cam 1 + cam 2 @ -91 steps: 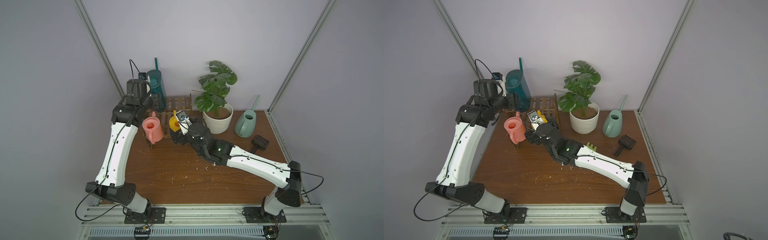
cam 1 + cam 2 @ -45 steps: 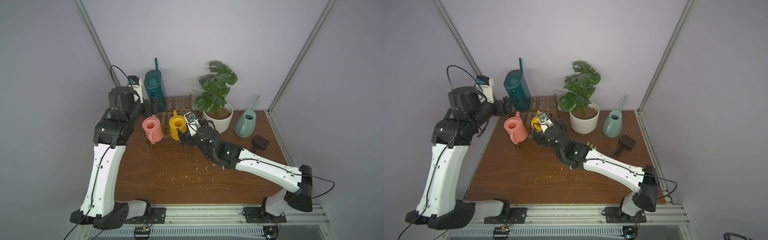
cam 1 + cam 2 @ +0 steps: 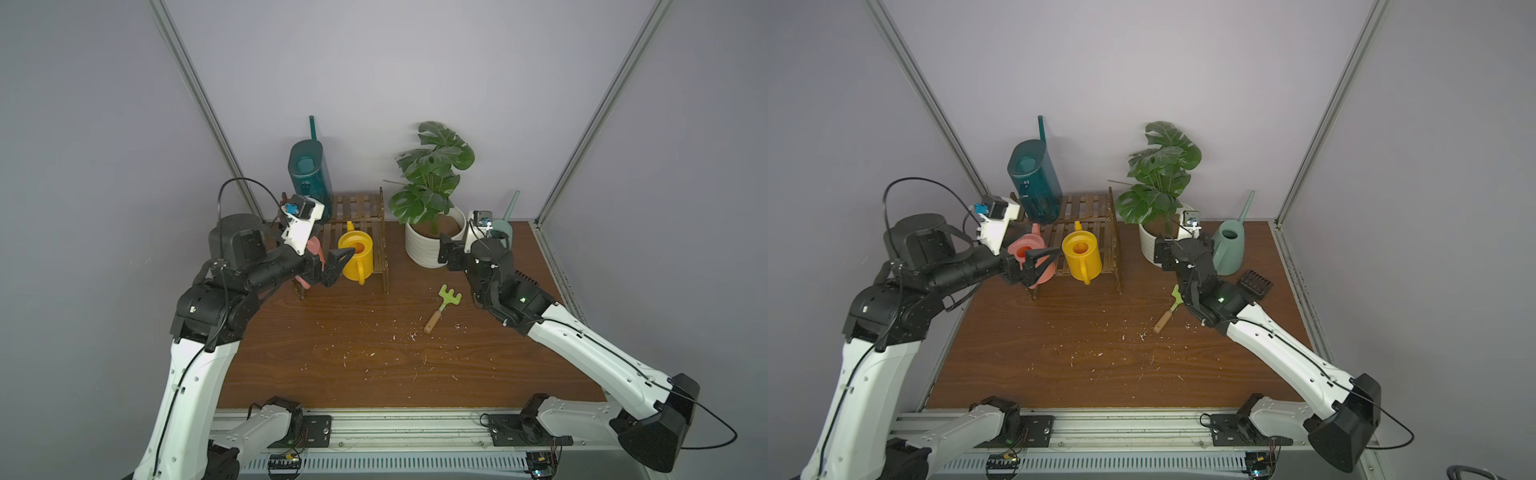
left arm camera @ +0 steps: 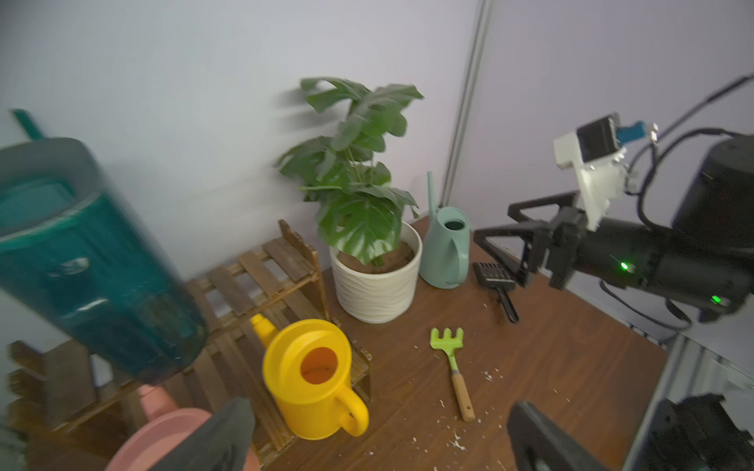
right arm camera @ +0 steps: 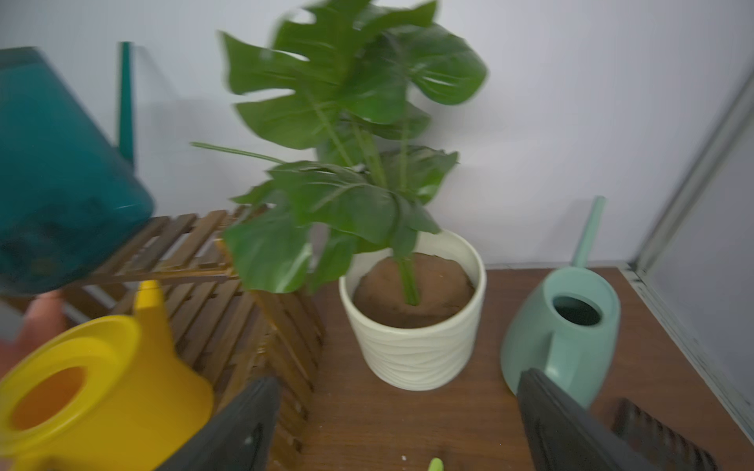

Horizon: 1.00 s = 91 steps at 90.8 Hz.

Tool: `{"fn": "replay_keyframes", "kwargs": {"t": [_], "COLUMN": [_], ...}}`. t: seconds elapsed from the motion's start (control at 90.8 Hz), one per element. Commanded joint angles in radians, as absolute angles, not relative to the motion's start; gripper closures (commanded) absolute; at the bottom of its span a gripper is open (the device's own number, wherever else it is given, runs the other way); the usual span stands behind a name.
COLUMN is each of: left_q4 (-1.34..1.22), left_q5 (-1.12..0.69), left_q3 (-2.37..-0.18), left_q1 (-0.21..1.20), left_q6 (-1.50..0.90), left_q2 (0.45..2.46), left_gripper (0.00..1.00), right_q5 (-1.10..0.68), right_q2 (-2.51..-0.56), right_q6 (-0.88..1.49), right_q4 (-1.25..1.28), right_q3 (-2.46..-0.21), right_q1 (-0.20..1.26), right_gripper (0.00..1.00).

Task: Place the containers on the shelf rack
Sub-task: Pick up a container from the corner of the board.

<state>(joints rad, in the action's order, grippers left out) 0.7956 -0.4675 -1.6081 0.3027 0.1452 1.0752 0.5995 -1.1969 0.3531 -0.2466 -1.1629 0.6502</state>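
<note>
Left to shelve: only the mint-green watering can (image 3: 1227, 249), upright on the table (image 3: 1084, 357) at 2 o'clock, just beside the white plant pot (image 5: 412, 350) and well apart from the shelf rack (image 3: 1088, 208) at 11 o'clock. Already on the rack: the teal can (image 3: 1034, 183) at the upper tier's 9 o'clock end, the pink can (image 3: 1019, 245) and the yellow can (image 3: 1079, 253) side by side on the lower tier. Spread wide and empty, the right fingers (image 5: 563, 428), aimed at the pot, with the mint can near at about 2 o'clock of them; likewise spread and empty, the left fingers (image 4: 220, 436), close by the pink can, far from the mint one. By judgement, a job for the right arm. Long axis of the can, as far as can be told, from handle at roughly 6 o'clock to thin spout rising toward 1 o'clock; likely calls for turning the fingers clockwise and closing across the handle or narrow body. Only bare room on the rack: the upper slats at 3 o'clock of the teal can, narrow and gapped, with plant leaves (image 3: 1163, 166) reaching its end. Between can and rack, the pot squarely in the way; best carried high or round its 6 o'clock side. Lying there on the table: a green hand rake (image 3: 1169, 311), a black brush (image 3: 1254, 284), white crumbs (image 3: 1125, 336).
</note>
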Motion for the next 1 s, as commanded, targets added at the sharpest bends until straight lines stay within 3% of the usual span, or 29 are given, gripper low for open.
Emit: {"fn": "replay_keyframes", "kwargs": {"t": [0.0, 0.264, 0.583, 0.991], "left_q4": [0.796, 0.796, 0.795, 0.794], "left_q5": [-0.486, -0.379, -0.259, -0.199], "left_q3": [-1.551, -1.381, -1.324, -1.320], "left_q1": [0.414, 0.656, 0.660, 0.595], "left_q6": [0.170, 0.243, 0.262, 0.227], "left_q2": [1.095, 1.110, 1.096, 1.034], "left_gripper": [0.00, 0.00, 0.00, 0.00], "right_q5": [0.586, 0.507, 0.471, 0.409], "right_q2": [-1.176, -1.280, -1.554, -1.782], "right_q6": [0.470, 0.492, 0.453, 0.490], "right_q4": [-0.340, -0.384, -0.352, -0.344], "right_q3": [-1.110, -1.067, -1.170, -1.328], "right_q1": [0.563, 0.331, 0.176, 0.163], "right_gripper": [0.07, 0.09, 0.10, 0.19]}}
